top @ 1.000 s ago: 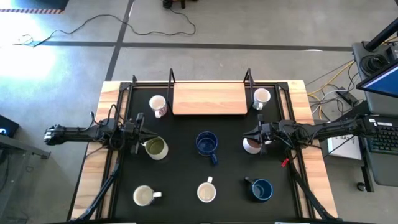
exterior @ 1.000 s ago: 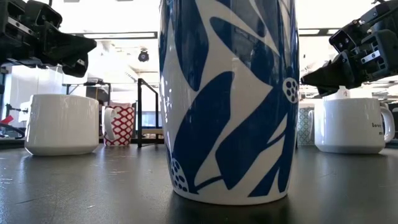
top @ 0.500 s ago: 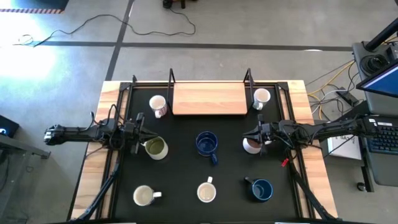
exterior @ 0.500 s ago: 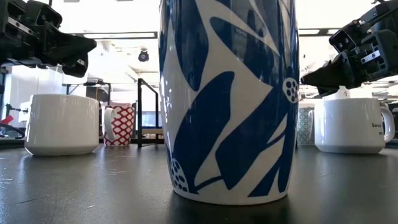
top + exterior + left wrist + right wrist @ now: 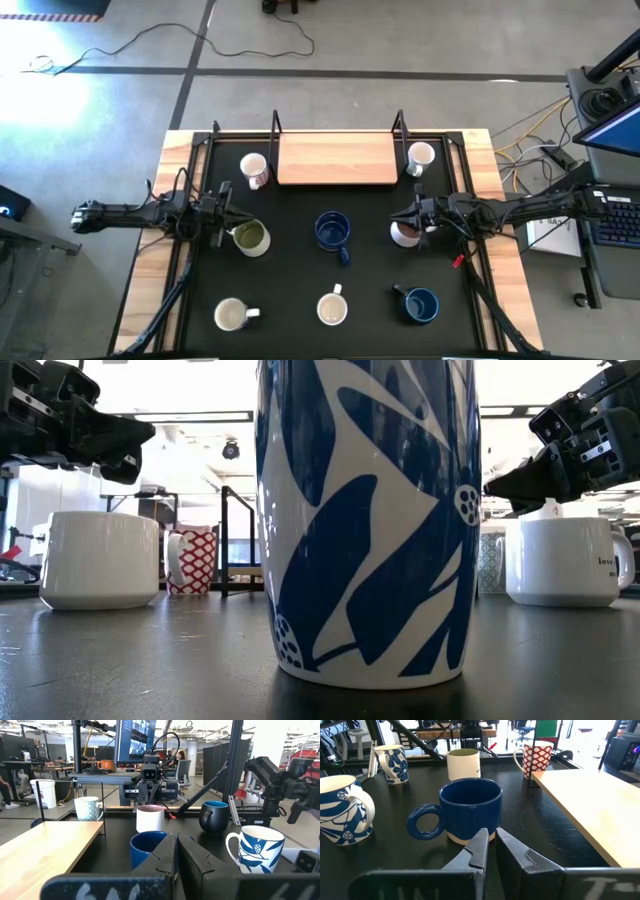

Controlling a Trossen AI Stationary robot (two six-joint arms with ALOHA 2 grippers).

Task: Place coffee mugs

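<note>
Right wrist view reveals red-patterned white ceramic mug [image 5: 538, 757], beyond right gripper [image 5: 490, 840], fingers together, like left gripper [image 5: 176, 851].

At the right edge of the low view, a white mug [image 5: 565, 561] carries small dark print beginning "love"; the letters below it are cut off.

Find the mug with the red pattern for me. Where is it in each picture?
High view: the red-patterned mug stands at the table's back, by the left end of the wooden board.
Low view: far back, left of the big blue-leaf mug.
Left wrist view: not in it.
Right wrist view: far off, at the board's far end.
Shared landmark: the wooden board.
</note>
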